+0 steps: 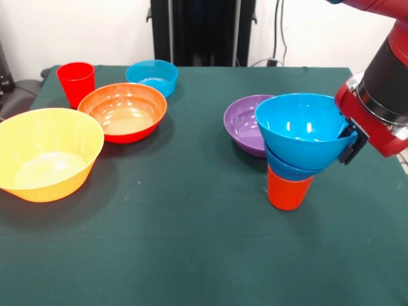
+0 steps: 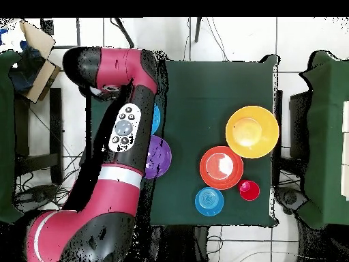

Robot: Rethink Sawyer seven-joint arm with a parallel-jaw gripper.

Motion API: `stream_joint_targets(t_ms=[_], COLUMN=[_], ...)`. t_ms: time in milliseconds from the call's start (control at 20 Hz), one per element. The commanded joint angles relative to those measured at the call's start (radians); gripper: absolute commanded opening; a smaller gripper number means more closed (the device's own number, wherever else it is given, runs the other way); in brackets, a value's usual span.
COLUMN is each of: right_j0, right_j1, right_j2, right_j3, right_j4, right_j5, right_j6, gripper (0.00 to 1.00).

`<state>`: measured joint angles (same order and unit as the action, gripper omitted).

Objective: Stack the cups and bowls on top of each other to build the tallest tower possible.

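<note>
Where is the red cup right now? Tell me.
In the front view the red cup stands upright at the table's far left, just left of the orange-red bowl.

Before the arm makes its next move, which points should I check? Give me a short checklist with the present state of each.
1. Gripper holds the medium blue bowl by its rim: ok.
2. This bowl sits level on the tower: not ok, it tilts.
3. Orange cup at the base stands upright: ok.
4. Purple bowl keeps clear of the tower: cannot tell, it lies close behind.
5. Remaining pieces free to pick: red cup, orange-red bowl, yellow-orange bowl, small blue bowl: ok.
</note>
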<state>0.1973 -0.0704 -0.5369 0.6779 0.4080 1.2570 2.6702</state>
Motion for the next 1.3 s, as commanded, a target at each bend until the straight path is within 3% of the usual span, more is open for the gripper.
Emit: stream_joint_targets(t_ms=[50,350,400,550,750,1300], right_j0=[-0.013,-0.014,-0.014,-0.010,-0.013,-0.023], right_j1=[-0.033,-0.042,-0.045,-0.055,-0.048,-0.064], right_j2=[0.103,0.102,0.103,0.107,0.101,0.121], right_j3=[0.123,0.143,0.148,0.171,0.153,0.154], right_j4=[-0.100,-0.106,-0.107,-0.100,-0.092,-0.085], right_j5=[-0.059,-0.062,-0.067,-0.106,-0.083,-0.087], right_j6=[-0.139,-0.152,-0.151,-0.127,-0.101,-0.128], gripper=[0.00,0.00,1.00,1.00,1.00,1.00])
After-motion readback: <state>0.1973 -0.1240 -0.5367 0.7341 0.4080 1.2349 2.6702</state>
